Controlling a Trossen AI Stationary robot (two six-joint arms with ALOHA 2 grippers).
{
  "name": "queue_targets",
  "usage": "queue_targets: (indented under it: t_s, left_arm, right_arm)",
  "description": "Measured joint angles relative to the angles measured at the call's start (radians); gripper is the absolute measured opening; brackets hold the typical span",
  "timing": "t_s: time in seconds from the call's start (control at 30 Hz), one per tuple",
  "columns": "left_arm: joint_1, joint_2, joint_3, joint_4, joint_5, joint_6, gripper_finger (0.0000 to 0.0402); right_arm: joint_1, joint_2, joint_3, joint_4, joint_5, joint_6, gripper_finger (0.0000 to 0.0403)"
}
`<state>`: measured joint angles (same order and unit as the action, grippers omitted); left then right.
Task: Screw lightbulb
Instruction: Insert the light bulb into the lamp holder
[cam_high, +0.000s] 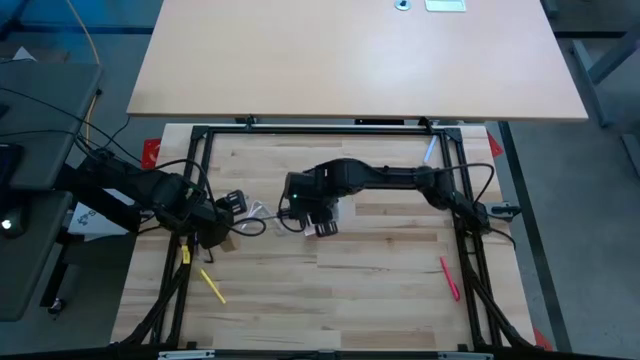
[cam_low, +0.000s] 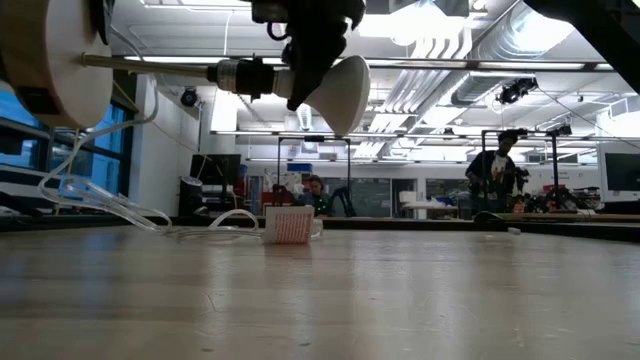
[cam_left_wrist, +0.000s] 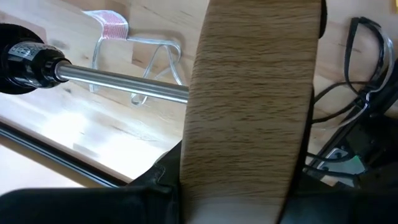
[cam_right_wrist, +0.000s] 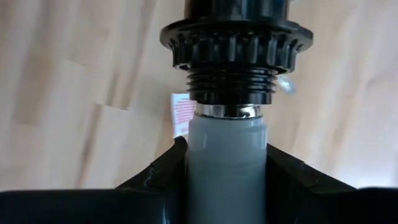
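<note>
The lamp base is a round wooden disc (cam_left_wrist: 249, 106) with a thin metal stem (cam_left_wrist: 124, 82) and a black socket (cam_right_wrist: 233, 50). It hangs above the table's left middle, stem level, with my left gripper (cam_high: 212, 232) shut on the disc. The white lightbulb (cam_low: 345, 92) lies level in line with the stem, its globe toward the table's right. A thin ring of metal thread (cam_right_wrist: 227, 111) shows at the socket's mouth. My right gripper (cam_high: 318, 222) is shut on the bulb over the table's middle. My left gripper pinches the wooden disc across its thickness, one finger (cam_left_wrist: 155, 183) on each flat face, near the rim (cam_left_wrist: 245, 186). The fingers come down from above at a slant. The disc stands on edge, clear of the table, with the stem level. My right gripper pinches the bulb's grey neck (cam_right_wrist: 227, 168) between its two fingers (cam_right_wrist: 158, 171), right behind the socket. The fingers point down from above and lie across the bulb. The bulb hangs level, clear of the table, with its screw end in the socket's mouth.
The lamp's clear cord (cam_low: 120, 205) trails down to the table, ending at a red-and-white tag (cam_low: 290, 225). A yellow marker (cam_high: 212, 285) lies near the front left and a red pen (cam_high: 449, 278) at the right. A black frame (cam_high: 200, 140) borders the work area. People stand in the room behind.
</note>
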<state>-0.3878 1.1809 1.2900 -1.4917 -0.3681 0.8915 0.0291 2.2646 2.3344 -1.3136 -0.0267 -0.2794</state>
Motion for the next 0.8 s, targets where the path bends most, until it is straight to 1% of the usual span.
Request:
queue_targets:
  t_s: [0.37, 0.53, 0.67, 0.8]
  left_arm:
    - [0.001, -0.001, 0.000, 0.015, -0.045, 0.143, 0.0107]
    - [-0.004, -0.002, 0.000, 0.035, -0.056, 0.181, 0.0107]
    - [-0.023, -0.003, 0.000, 0.069, -0.084, 0.221, 0.0107]
    - [-0.040, -0.003, 0.000, 0.111, -0.098, 0.250, 0.0107]
  right_arm:
    - [-0.079, 0.000, 0.000, -0.024, -0.330, 0.108, 0.0152]
    - [-0.115, 0.000, 0.000, -0.045, -0.521, 0.148, 0.0152]
    - [-0.141, 0.001, 0.000, -0.079, -0.697, 0.180, 0.0151]
    - [-0.161, 0.001, 0.000, -0.128, -0.833, 0.204, 0.0149]
